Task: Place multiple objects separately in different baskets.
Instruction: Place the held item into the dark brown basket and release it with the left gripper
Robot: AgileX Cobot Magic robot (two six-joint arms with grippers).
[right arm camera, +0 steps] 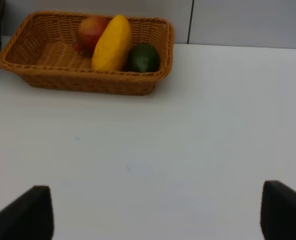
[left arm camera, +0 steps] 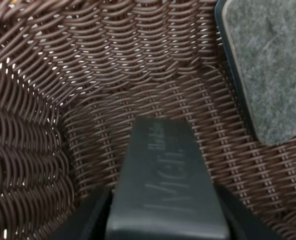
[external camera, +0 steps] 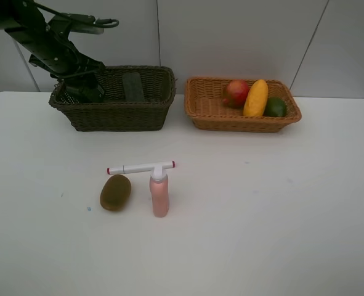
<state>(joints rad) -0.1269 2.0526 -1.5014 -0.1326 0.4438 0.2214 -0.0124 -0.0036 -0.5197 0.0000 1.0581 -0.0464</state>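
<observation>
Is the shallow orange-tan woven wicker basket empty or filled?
Partly filled: red pomegranate, long yellow mango and round green lime lie inside the basket.

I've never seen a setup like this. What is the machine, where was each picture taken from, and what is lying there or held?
It is a robot with two arms, each ending in a pinching tool. One camera looks down from high up; the other two ride on the wrists. The left tool is inside the dark basket, closed on a dark grey block with raised lettering, near a grey felt pad. The right tool is open and empty above the table. The orange basket holds a pomegranate, a mango and a lime. A kiwi, a pink bottle and a marker are on the table.
</observation>
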